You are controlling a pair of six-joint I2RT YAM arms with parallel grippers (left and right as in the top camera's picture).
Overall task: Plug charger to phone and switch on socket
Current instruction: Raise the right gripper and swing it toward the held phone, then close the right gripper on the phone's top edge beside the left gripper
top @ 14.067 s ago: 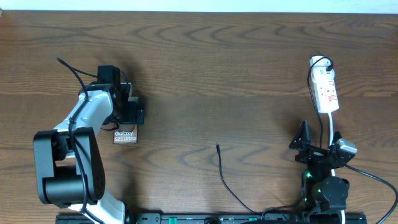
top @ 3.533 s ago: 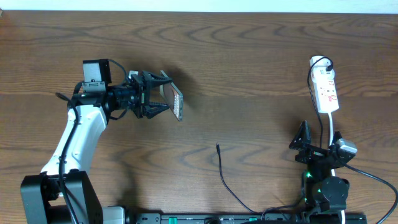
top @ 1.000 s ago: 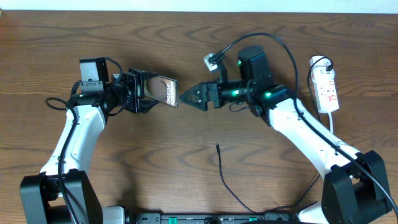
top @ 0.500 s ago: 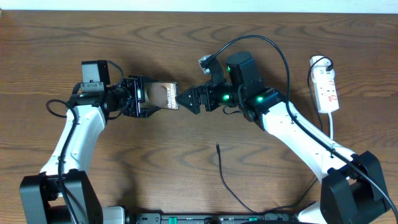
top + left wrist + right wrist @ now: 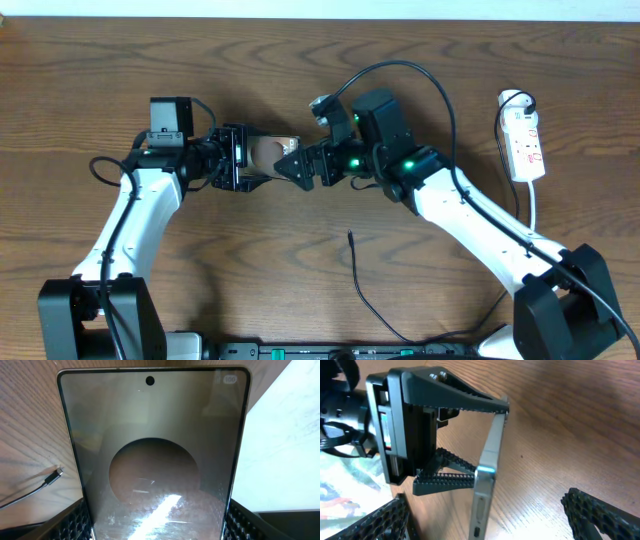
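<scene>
L gripper (image 5: 258, 158) pinches the phone (image 5: 275, 150) by its long edges, held above the table (image 5: 400, 60) at ctr-left, long axis left-right, free end pointing right. That end sits between the wide-spread fingers of the R gripper (image 5: 293, 163), no contact seen. 1 phone; 1 charger (image 5: 362, 285) lies near-ctr, tip aimed far; 1 socket (image 5: 525, 145) far right, well apart.

The desk (image 5: 320, 90) is dark brown with wavy wood grain. At its 2 o'clock, the socket (image 5: 524, 148) is white with small red marks. Toward 6 o'clock, the charger (image 5: 357, 272) is black. The phone (image 5: 155, 460) shows glossy dark glass, a round brown patch and a silvery edge. The left arm (image 5: 125, 225) and right arm (image 5: 480, 225) are white with black joints, and green lights glow on the right one.
</scene>
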